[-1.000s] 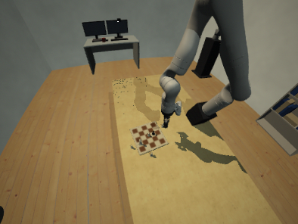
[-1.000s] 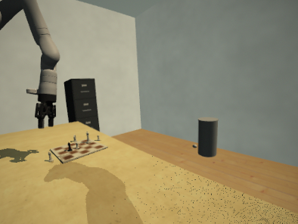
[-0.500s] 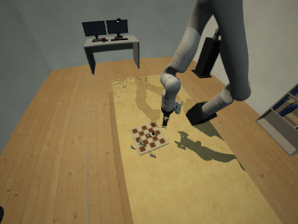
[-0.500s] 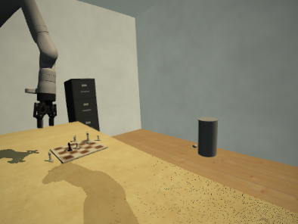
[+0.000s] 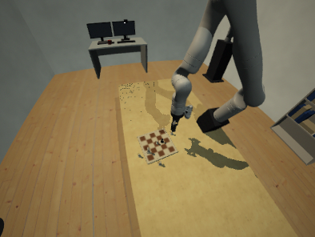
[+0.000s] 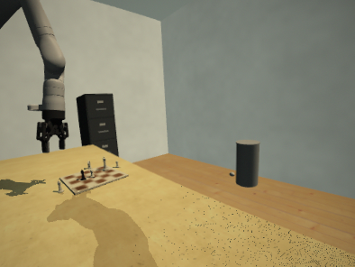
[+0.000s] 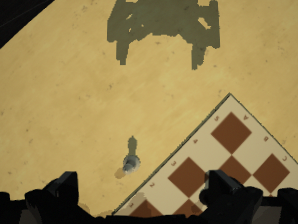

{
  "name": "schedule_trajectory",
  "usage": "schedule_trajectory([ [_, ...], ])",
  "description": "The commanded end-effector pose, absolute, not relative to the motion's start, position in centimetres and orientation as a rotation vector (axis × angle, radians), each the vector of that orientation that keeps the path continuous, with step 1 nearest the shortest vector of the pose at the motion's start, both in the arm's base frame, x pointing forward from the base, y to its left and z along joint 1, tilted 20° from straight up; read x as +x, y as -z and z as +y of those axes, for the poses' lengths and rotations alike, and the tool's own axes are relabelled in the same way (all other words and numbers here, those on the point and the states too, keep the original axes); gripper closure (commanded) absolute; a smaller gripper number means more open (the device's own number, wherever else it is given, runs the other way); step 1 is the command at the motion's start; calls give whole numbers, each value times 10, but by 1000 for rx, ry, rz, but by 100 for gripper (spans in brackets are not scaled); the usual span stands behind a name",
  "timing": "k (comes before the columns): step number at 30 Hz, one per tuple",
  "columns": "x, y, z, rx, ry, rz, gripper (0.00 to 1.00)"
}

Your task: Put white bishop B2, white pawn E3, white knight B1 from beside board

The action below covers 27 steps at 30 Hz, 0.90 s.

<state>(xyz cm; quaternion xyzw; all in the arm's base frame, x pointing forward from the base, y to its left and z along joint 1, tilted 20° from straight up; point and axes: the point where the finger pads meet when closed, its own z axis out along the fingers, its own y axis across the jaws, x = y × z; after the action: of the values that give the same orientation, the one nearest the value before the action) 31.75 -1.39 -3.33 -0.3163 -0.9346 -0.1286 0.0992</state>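
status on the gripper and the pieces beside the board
black two-finger gripper open, above the table; small pale chess piece upright beside the checkered board, nothing seen between them

Bench piece (image 7: 131, 164) type too blurred.

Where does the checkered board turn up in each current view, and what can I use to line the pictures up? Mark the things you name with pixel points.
Top: the checkered board (image 5: 161, 153) (image 6: 81, 188) (image 7: 231, 132) lies near the middle, slightly below center.
Exterior: left of center, below the filing cabinet (image 6: 100, 118).
Wrist: lower right, cut off by the picture's edges and partly hidden by a finger.
Shared landmark: the open gripper (image 5: 173, 130) (image 6: 54, 149) (image 7: 143, 186).
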Motion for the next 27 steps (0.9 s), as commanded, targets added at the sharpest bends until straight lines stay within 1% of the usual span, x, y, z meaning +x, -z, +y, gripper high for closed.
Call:
schedule_trajectory([
  [1,318,33,-15,-942,381,-2764,0],
  [27,316,32,-28,-1135,415,-2704,0],
])
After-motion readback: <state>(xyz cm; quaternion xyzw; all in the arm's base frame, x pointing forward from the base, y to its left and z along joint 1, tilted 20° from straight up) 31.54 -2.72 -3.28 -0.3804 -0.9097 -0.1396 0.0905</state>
